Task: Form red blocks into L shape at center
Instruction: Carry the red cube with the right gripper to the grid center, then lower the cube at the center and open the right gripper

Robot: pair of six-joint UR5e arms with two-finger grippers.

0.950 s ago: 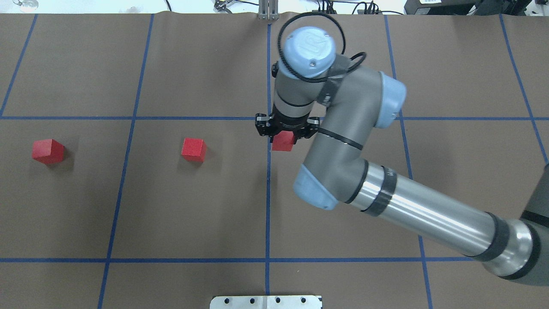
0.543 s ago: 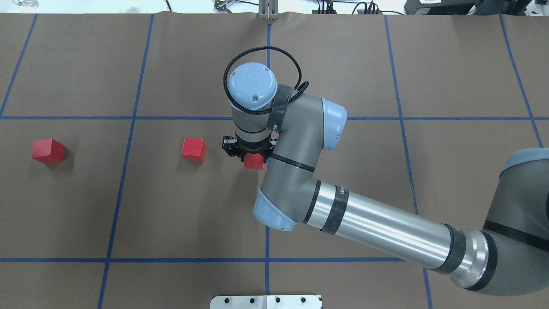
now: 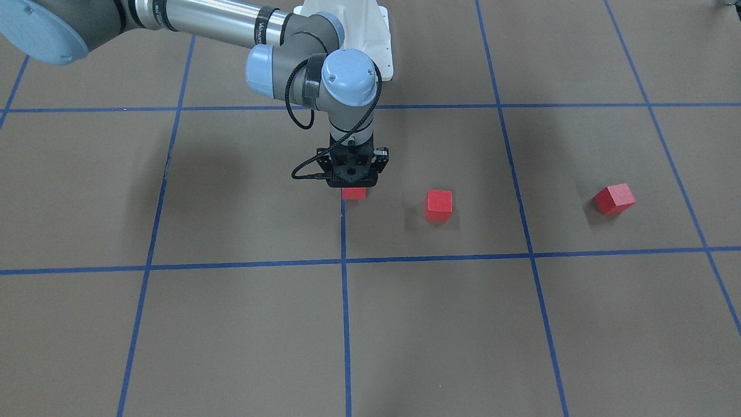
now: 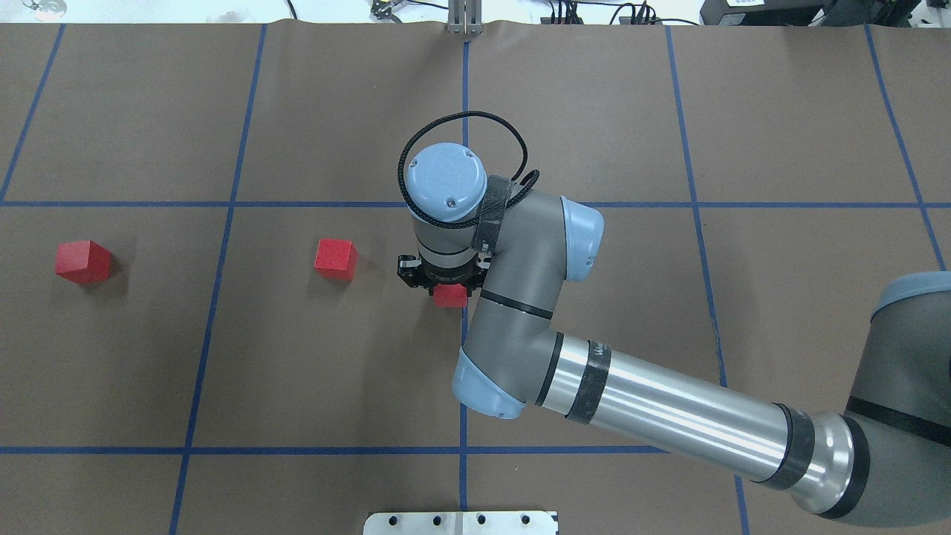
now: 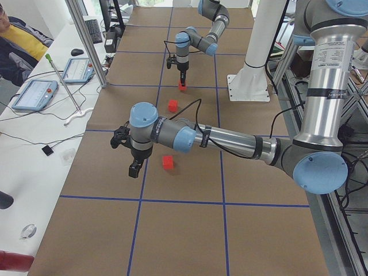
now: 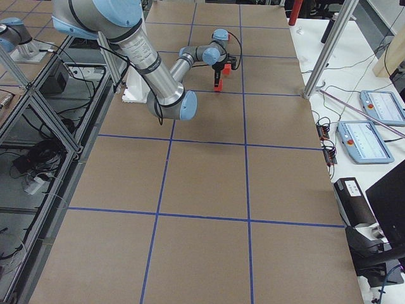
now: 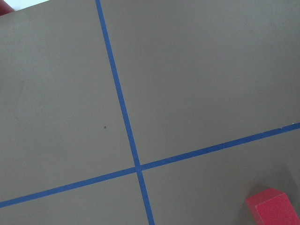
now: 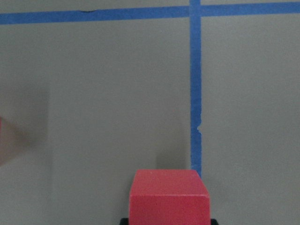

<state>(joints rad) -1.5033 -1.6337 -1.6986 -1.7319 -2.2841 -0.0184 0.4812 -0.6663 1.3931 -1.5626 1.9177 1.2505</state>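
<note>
Three small red blocks show. My right gripper (image 4: 444,285) is shut on one red block (image 4: 450,296), held low at the table's center beside the middle blue line; it also shows in the front view (image 3: 354,193) and the right wrist view (image 8: 169,198). I cannot tell if it touches the table. A second block (image 4: 336,258) lies a short way to its left. The third block (image 4: 83,261) lies far left. My left gripper (image 5: 133,169) hovers near that third block (image 5: 168,162); I cannot tell if it is open or shut.
Blue tape lines (image 4: 463,416) split the brown table into a grid. A metal plate (image 4: 461,522) sits at the near edge. Tablets (image 5: 33,94) and an operator are beyond the table's far side in the exterior left view.
My right gripper has carried its red block left and toward the robot's side, coming lower over the center line. The other two blocks have not moved.
</note>
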